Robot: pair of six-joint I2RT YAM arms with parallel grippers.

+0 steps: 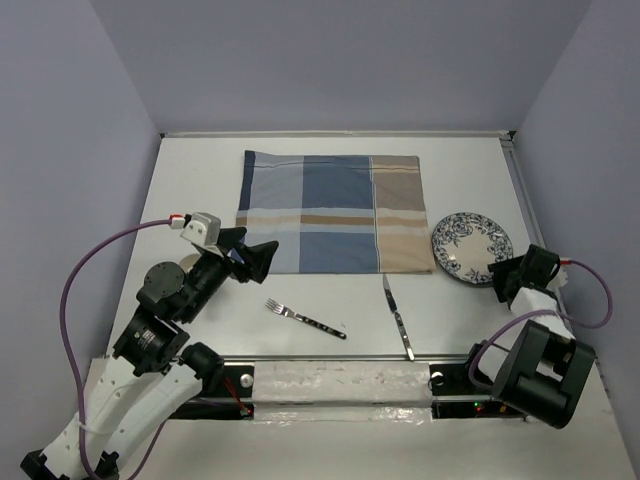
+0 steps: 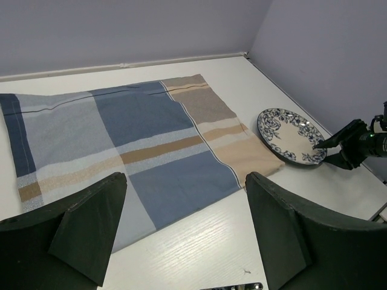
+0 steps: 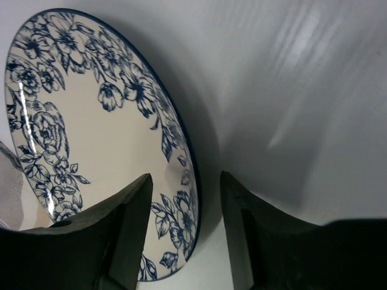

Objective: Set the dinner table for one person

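Observation:
The white dinner table (image 1: 196,180) holds a blue-and-tan plaid placemat (image 1: 332,212) at the back middle. A blue floral plate (image 1: 471,247) lies just right of it. A fork (image 1: 305,319) and a knife (image 1: 398,318) lie in front of the placemat. My left gripper (image 1: 262,258) is open and empty, above the table by the placemat's near left corner (image 2: 121,145). My right gripper (image 1: 493,272) is half open, its jaws straddling the plate's near rim (image 3: 192,199) and closing on it. The plate (image 2: 290,134) and right gripper (image 2: 343,145) also show in the left wrist view.
Pale lavender walls stand around the table on the left, back and right. A metal rail (image 1: 330,358) runs along the near edge by the arm bases. The right wall is close behind the plate.

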